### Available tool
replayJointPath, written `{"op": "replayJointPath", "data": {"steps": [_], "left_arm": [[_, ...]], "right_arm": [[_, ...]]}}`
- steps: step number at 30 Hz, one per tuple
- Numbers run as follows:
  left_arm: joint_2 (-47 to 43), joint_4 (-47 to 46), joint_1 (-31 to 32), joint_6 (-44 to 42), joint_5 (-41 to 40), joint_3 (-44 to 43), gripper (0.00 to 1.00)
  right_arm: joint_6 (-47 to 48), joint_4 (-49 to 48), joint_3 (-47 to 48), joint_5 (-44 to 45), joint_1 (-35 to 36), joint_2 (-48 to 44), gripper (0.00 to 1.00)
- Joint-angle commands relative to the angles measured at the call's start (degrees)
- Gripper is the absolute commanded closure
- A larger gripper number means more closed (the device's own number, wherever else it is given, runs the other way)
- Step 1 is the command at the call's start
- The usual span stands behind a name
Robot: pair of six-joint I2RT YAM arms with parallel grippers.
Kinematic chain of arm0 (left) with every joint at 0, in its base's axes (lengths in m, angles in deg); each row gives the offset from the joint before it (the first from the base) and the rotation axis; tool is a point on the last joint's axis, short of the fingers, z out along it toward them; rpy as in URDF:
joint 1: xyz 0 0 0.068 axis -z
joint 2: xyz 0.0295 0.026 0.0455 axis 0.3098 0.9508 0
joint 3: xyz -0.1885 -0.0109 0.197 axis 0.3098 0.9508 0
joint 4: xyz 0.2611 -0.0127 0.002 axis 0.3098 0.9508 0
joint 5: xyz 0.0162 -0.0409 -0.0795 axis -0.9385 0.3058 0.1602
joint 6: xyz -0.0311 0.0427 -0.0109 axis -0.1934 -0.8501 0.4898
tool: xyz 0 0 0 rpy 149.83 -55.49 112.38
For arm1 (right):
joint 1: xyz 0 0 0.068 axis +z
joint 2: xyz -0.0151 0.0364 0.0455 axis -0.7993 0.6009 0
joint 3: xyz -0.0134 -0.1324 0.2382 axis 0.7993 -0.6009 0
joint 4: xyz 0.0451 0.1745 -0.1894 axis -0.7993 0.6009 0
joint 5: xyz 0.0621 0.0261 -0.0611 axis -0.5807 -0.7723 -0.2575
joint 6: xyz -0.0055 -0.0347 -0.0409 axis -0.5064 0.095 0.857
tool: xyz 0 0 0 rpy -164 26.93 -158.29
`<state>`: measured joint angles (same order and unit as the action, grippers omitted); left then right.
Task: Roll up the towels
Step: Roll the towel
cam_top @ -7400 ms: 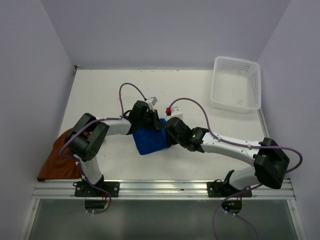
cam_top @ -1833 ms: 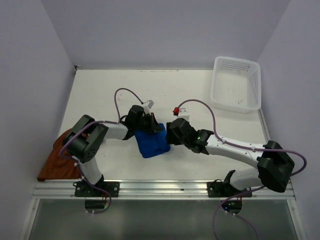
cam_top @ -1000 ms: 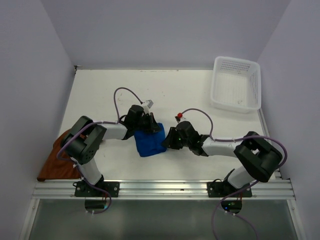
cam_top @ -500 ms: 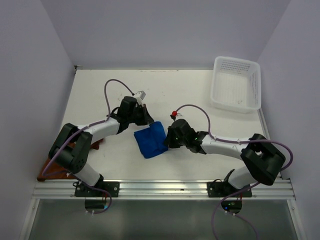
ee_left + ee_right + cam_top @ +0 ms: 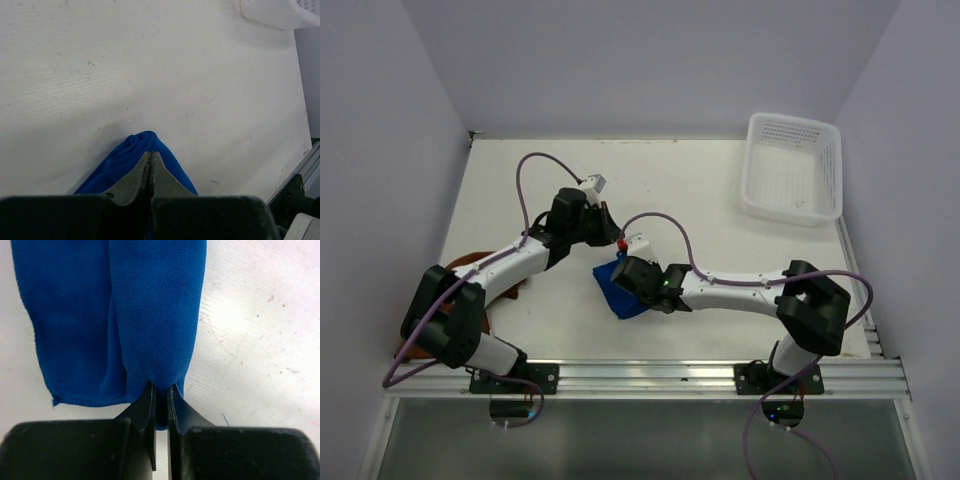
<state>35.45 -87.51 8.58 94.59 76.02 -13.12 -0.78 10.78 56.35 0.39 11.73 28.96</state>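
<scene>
Right gripper (image 5: 161, 390) clamped on blue towel (image 5: 150, 305) fold, left gripper (image 5: 150, 155) fingers together, empty: pull with even tension for a tight roll.

White arms (image 5: 730, 290), black joints (image 5: 808, 310) (purple cables (image 5: 524, 178) looping).

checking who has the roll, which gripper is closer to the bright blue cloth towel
Right. The right gripper is pinched shut on an edge of the bright blue cloth towel; the left gripper is shut just beyond its far corner, holding nothing.
</scene>
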Motion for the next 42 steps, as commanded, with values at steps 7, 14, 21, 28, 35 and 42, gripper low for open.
{"op": "replayJointPath", "data": {"steps": [7, 14, 21, 28, 35, 42], "left_arm": [[-2.4, -2.2, 0.1, -0.1, 1.0, 0.9, 1.0], [-2.2, -3.0, 1.7, 0.3, 1.0, 1.5, 1.0], [-2.5, -4.1, 2.9, 0.7, 1.0, 3.6, 1.0], [-2.1, -7.5, 5.4, 2.0, 1.5, 7.0, 1.0], [-0.1, -9.0, 6.1, 1.8, 0.8, 9.6, 1.0], [5.4, -10.7, 6.1, 0.7, 0.1, 11.5, 1.0]], "right_arm": [[2.2, 14.6, 12.4, 17.6, 7.1, 9.6, 1.0], [1.7, 19.1, 18.9, 20.6, 11.8, 16.3, 1.0], [1.9, 20.3, 21.7, 20.6, 13.6, 19.6, 1.0], [2.9, 21.0, 25.1, 18.7, 14.1, 23.5, 1.0], [3.0, 20.5, 26.1, 17.2, 14.0, 25.2, 1.0], [3.0, 18.8, 25.7, 15.6, 14.0, 24.2, 1.0]]}}
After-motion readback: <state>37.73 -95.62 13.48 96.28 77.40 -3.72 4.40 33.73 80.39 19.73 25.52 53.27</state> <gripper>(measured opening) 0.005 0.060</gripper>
